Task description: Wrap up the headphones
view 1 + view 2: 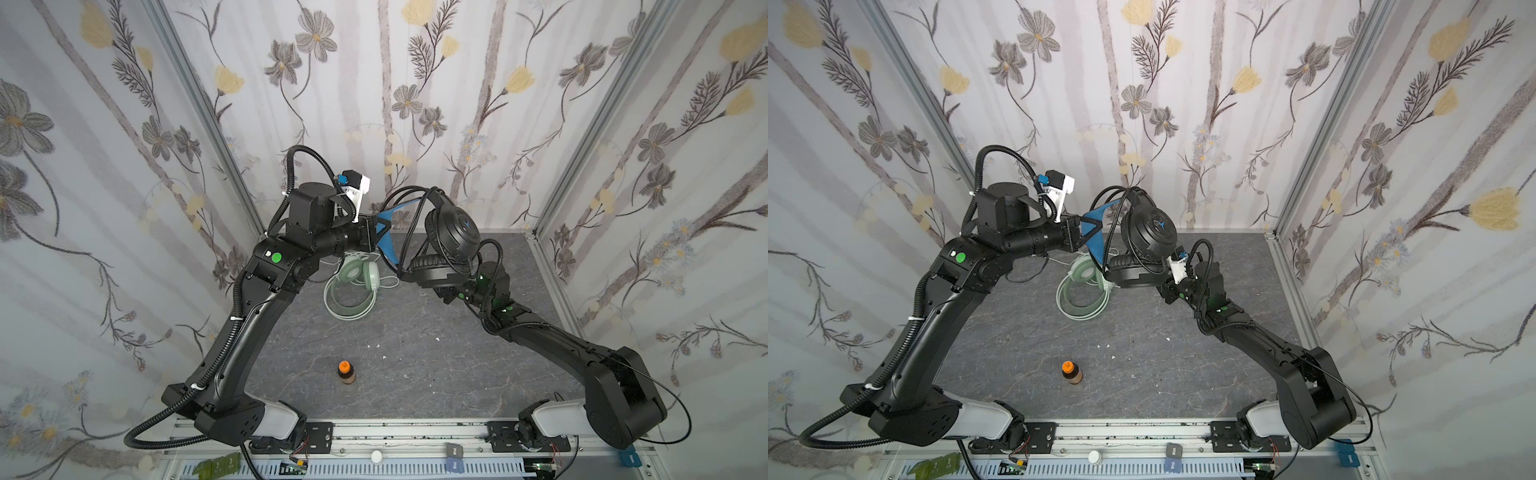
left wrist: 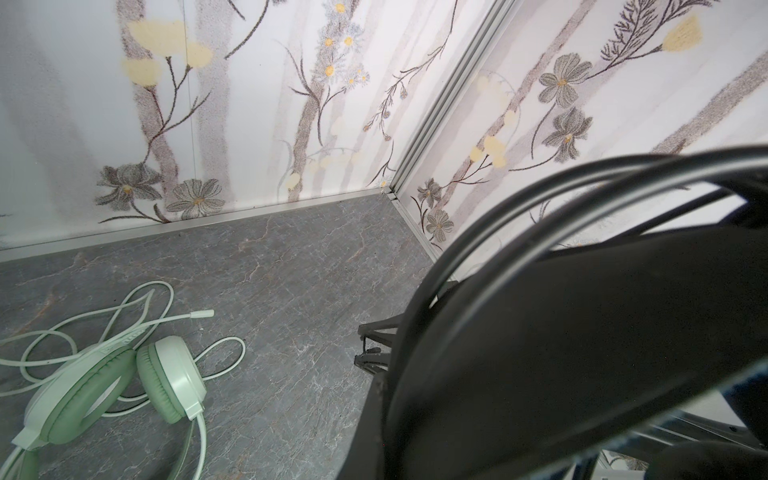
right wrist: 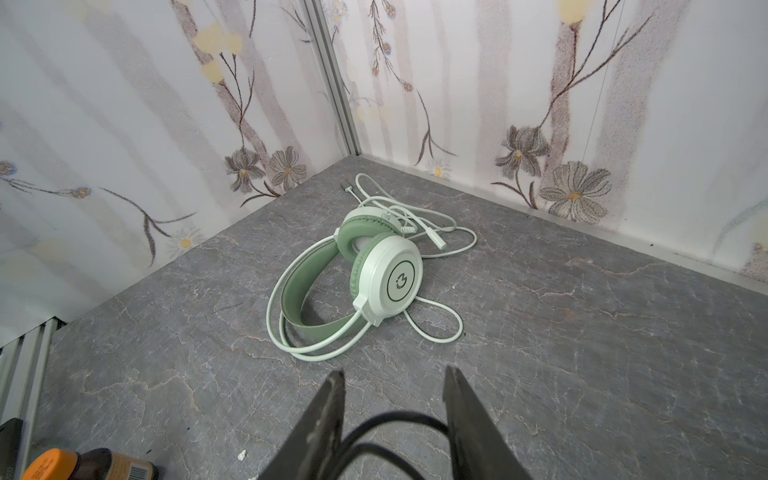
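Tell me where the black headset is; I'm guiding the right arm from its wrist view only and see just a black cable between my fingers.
Observer: The black headset is lifted clear of the table, toward its far edge.
Operator: What holds it up?
Observer: The left gripper, shut on its blue inner headband.
Operator: Any cable wrapped yet?
Observer: Yes, several strands of black cable pass over the headband.
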Robot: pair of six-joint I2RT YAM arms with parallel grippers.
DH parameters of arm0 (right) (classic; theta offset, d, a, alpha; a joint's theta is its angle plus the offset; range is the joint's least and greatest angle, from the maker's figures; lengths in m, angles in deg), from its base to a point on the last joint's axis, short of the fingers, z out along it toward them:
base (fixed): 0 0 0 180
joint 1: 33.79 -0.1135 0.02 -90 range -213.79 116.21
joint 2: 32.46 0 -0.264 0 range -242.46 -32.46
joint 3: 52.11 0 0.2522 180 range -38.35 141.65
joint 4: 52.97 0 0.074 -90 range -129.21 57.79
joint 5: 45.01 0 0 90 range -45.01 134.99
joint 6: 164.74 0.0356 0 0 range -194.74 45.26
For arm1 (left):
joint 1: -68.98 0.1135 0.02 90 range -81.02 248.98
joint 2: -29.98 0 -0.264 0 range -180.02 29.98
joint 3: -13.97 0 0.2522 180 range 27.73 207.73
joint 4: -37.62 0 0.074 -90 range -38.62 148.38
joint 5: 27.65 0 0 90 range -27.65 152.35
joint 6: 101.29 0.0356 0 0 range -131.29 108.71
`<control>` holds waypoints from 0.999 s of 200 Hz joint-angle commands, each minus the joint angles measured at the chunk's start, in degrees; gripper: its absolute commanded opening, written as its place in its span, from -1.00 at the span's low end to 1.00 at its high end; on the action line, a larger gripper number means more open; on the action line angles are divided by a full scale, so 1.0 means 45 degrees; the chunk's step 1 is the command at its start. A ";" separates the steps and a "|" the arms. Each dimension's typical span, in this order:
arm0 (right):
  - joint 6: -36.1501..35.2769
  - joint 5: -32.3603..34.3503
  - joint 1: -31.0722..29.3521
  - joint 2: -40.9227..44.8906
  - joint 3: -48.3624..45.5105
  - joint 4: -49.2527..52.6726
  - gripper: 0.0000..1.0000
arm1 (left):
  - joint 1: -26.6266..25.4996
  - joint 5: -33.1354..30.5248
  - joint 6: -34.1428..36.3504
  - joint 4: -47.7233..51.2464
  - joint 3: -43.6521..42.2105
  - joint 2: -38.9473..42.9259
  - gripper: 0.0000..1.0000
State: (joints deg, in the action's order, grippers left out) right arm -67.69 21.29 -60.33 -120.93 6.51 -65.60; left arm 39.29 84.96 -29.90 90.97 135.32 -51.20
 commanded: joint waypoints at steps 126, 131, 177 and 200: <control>0.0409 -0.0674 0.0004 -0.1563 0.0323 -0.1501 -0.40 | 0.0343 0.0344 -0.1127 -0.1793 -0.0471 0.0473 -1.00; 0.0406 -0.0687 0.0001 -0.1553 0.0307 -0.1496 -0.44 | 0.0384 0.0337 -0.1154 -0.1818 -0.0512 0.0493 -1.00; 0.0290 -0.0578 0.0001 -0.1440 0.0087 -0.1357 -0.86 | 0.0738 0.0091 -0.1985 -0.2710 -0.1044 0.0732 -1.00; 0.0381 -0.0312 -0.0014 -0.1304 -0.0115 -0.1384 -0.94 | 0.0759 -0.0463 -0.2584 -0.3234 -0.1380 0.0775 -1.00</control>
State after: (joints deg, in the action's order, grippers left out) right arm -66.27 19.35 -60.29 -127.53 6.66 -70.22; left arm 42.57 84.76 -36.24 85.13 130.08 -48.38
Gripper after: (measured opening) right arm 0.061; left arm 0.060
